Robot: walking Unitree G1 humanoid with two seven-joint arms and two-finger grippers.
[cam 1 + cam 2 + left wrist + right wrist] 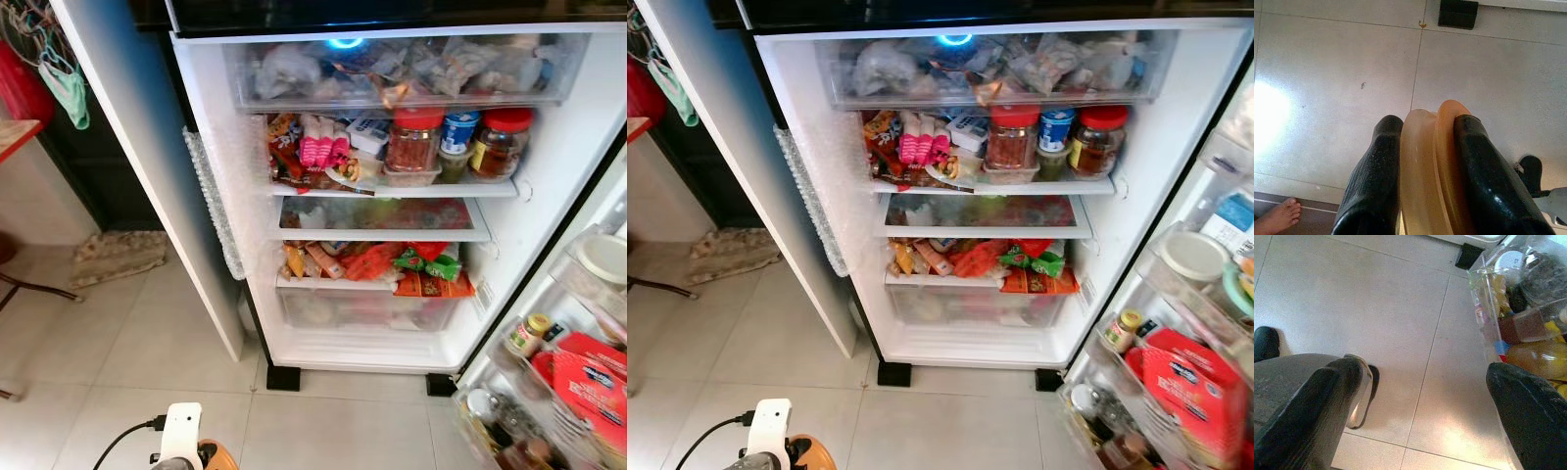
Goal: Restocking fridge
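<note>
Standing before the open white fridge [549,196], I look down onto its crowded shelves. My left gripper [1422,161] hangs low over the pale tiled floor [1342,73], its two black fingers [1376,176] pinching a flat, round orange object [1435,161] made of two pale orange discs set edge-on between them. From my head camera, only an orange sliver of that object [214,456] shows at the bottom edge of the picture, beside the white wrist housing [181,431] with its black cable [127,436].

My right gripper [1425,401] also points at the floor, fingers spread wide with nothing between them, close to the clear plastic door bins [1513,308] packed with bottles and jars.

Inside the fridge, the top clear drawer [392,73] is stuffed with bags. The shelf below carries a red-lidded jar of reddish contents [413,140], a blue-and-white tub [459,130], a second red-lidded jar of dark contents [502,140] and pink packets [321,147]. Lower down, orange and green snack packets [392,264] lie over the bottom clear drawer [367,308]. The door shelf on my right holds a red box [588,382] and a small yellow-lidded jar [529,333].

A bare foot of a person [1278,215] shows at the edge of the left wrist view.
</note>
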